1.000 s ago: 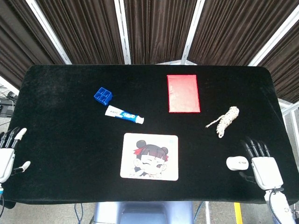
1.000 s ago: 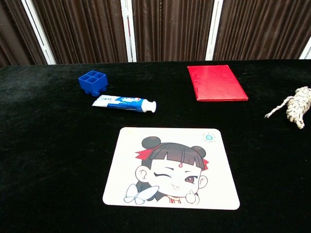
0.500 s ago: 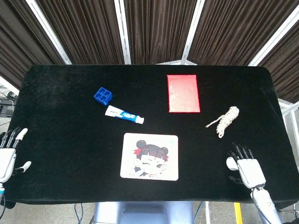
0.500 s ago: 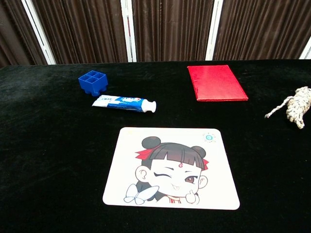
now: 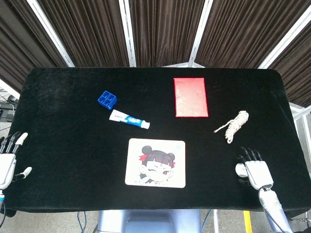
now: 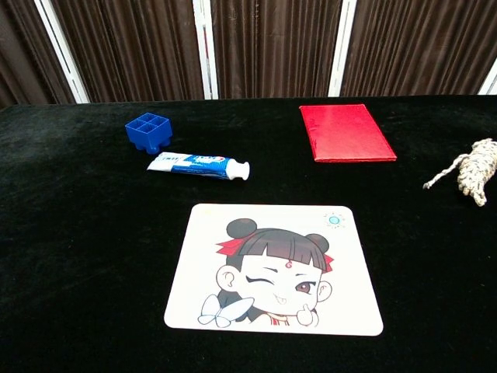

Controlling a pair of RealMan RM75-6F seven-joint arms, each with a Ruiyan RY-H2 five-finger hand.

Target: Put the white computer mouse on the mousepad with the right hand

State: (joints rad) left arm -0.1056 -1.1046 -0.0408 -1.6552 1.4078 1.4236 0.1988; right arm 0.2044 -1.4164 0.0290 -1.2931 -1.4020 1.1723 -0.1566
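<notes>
Mouse (image 5: 240,169) — one, under right hand (image 5: 255,173); one mousepad (image 5: 156,162) apart.

I'm seeing the white computer mouse (image 5: 239,169) sitting near the table's right front, mostly hidden under my right hand (image 5: 253,171). Mousepad (image 5: 155,162), cartoon-girl print, is lying flat centre-front, well apart.

A staged lab or test booth: a table (image 5: 58,97) draped in black cloth fills the frame's middle, dark pleated curtains (image 5: 160,29) with white frame bars (image 5: 127,31) line the top, and cables (image 5: 6,104) trail at the left edge.
</notes>
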